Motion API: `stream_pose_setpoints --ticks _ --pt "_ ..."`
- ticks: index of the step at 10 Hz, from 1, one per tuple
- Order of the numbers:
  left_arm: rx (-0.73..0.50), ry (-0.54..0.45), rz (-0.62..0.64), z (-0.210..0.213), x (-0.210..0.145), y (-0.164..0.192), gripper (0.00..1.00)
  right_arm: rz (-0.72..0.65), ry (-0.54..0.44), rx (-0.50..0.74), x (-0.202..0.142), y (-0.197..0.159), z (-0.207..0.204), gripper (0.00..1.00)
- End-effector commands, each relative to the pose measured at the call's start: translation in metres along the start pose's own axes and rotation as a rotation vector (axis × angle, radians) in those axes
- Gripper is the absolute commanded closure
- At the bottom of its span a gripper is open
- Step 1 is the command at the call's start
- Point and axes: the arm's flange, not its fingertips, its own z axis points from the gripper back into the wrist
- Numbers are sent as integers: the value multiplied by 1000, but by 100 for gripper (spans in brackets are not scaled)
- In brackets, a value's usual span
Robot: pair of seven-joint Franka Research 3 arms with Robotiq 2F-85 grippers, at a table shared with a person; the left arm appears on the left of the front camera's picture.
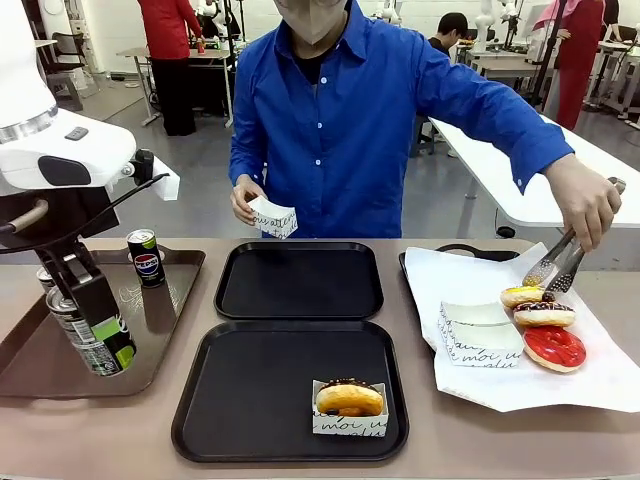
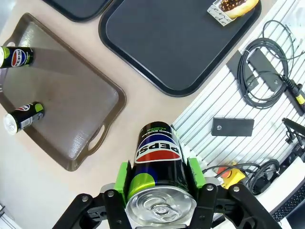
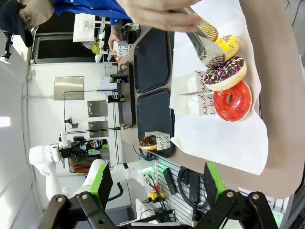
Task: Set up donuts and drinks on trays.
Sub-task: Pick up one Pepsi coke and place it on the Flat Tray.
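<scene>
My left gripper [image 1: 100, 342] [image 2: 159, 177] is shut on a drink can [image 1: 82, 330] [image 2: 159, 164], held above the brown tray [image 1: 150, 330]. Two more cans [image 1: 146, 256] [image 1: 45, 277] stand on that tray. Two black trays lie mid-table: the far one [image 1: 298, 282] is bare, and the near one [image 1: 250, 390] carries a chocolate-topped donut in a paper sleeve [image 1: 349, 404] [image 3: 153, 141]. My right gripper [image 3: 158, 185] is open and holds nothing. It hangs high over the right side of the table.
On a white paper sheet [image 1: 520, 385] at the right lie yellow [image 1: 521, 296], sprinkled chocolate [image 1: 543, 314] and red [image 1: 554, 347] donuts beside an empty sleeve [image 1: 478, 338]. The person reaches tongs [image 1: 553, 266] to the yellow donut and holds a sleeve [image 1: 272, 217] in the other hand.
</scene>
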Motion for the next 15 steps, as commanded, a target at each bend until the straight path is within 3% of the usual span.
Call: stream_pose_setpoints --ticks 1,5,15 --pt "0 -1 0 2 -1 0 42 1 4 5 -1 0 0 0" --pt "0 0 0 0 0 0 42 1 4 5 -1 0 0 0" --pt "0 -19 68 -47 131 26 42 1 4 5 -1 0 0 0"
